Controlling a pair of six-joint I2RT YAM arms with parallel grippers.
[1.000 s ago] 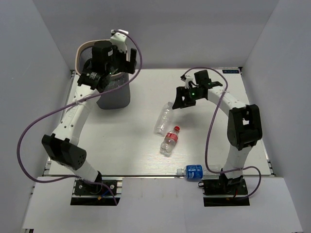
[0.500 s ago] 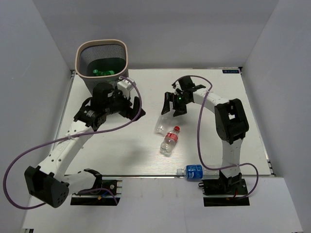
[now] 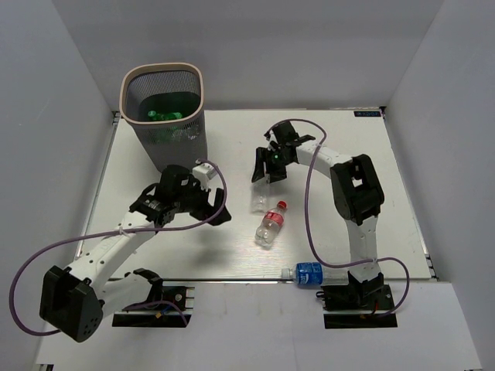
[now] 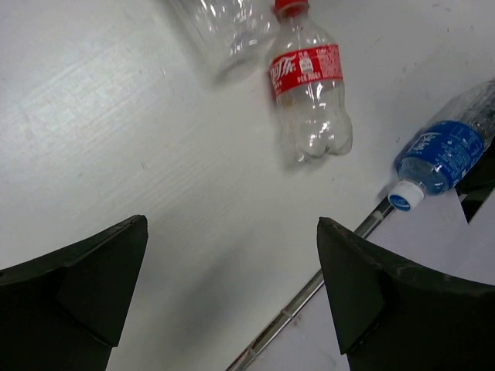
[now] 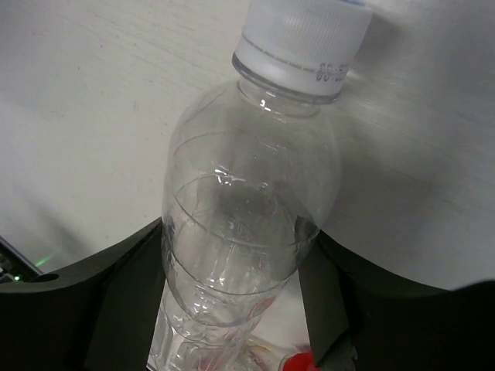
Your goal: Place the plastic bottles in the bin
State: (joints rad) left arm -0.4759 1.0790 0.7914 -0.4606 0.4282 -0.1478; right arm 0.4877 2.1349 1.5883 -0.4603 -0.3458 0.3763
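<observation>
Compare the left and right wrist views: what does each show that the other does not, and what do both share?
Left wrist only: the open left gripper, the blue-labelled bottle, and the label and body of the red-labelled bottle. Right wrist only: the white cap of the clear bottle, with the right gripper straddling it. Both: the clear bottle, a red cap, the white table.

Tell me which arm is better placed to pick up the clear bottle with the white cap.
Right. The right fingers stand on both sides of the clear bottle, close against it. The left fingers are wide open over the bare table, apart from that bottle.
</observation>
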